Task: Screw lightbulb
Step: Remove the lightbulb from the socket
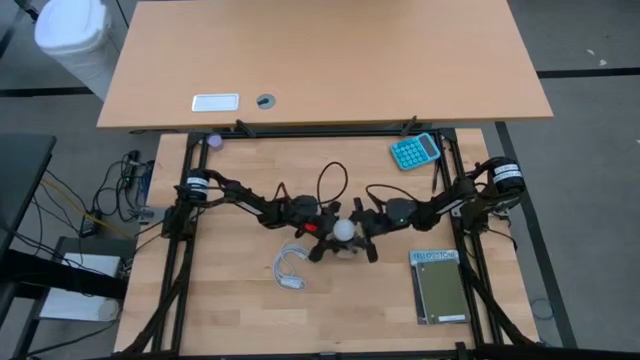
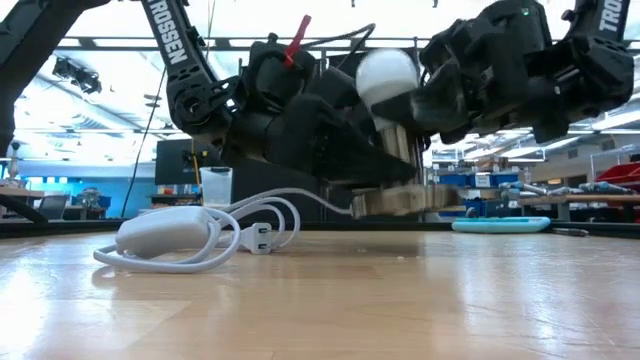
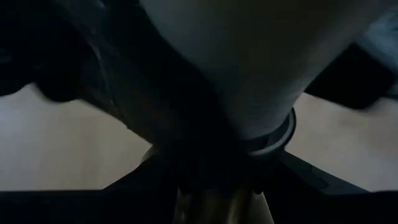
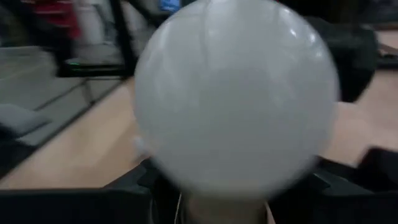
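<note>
High view shows both dark arms meeting at the middle of the light wooden desk [image 1: 240,310], with the small white pear-shaped lightbulb [image 1: 345,230] between them. The left gripper [image 1: 318,226] sits just beside the bulb on its side, the right gripper [image 1: 368,226] on the other. From table height, the bulb [image 2: 387,75] stands upright, globe up, its neck dropping into a round grey-tan socket base [image 2: 400,200] held clear of the desk top.

The left gripper appears clamped on the socket part below the bulb; its wrist camera looks straight up the bulb's white neck [image 3: 261,93]. The right gripper looks about half open at the bulb, whose globe [image 4: 236,93] fills its wrist camera, though the exact contact is hidden.

To do the turning well, I judge the bulb's axis should stay in line with the socket, the left side holding steady while the right twists gently, releasing and regripping rather than forcing. A tilted bulb would risk cross-threading. The coiled white cable [image 2: 200,235] lies near and should be kept out of the way.
</note>
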Available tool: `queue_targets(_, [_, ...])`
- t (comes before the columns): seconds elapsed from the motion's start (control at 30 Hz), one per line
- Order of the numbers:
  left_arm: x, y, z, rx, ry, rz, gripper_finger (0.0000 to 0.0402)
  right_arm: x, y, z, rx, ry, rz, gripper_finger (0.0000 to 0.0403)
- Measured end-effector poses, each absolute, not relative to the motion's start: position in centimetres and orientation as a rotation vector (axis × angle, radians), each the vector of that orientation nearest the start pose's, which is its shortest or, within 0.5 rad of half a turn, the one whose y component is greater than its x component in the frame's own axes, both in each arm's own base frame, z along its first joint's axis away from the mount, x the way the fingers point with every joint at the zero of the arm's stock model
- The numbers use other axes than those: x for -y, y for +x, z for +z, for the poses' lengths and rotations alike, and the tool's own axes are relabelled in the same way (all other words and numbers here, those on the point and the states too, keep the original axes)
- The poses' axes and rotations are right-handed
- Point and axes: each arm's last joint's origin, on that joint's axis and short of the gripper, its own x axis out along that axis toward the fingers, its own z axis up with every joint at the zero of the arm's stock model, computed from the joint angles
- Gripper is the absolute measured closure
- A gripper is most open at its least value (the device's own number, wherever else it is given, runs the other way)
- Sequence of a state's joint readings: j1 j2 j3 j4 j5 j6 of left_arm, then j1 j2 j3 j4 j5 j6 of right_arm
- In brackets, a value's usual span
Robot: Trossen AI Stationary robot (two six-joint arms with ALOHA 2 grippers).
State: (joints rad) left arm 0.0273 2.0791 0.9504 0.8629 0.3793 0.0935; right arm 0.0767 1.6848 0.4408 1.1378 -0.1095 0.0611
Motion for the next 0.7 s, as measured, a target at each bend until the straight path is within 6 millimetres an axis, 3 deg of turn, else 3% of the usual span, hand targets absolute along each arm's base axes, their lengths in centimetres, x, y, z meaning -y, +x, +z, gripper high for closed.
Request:
queue_targets(0.37, [-1.2, 39.8, 10.2, -0.374, 0.025, 0.058, 0.0207, -1.9, 27.9, 13.2, -0.208, 0.124, -0.13, 0.0149])
queue_targets(0.7, [-1.4, 39.7, 10.2, -0.369, -0.02, 0.243, 0.0207, -3.3, 27.4, 13.3, -0.189, 0.041, -0.395, 0.0166])
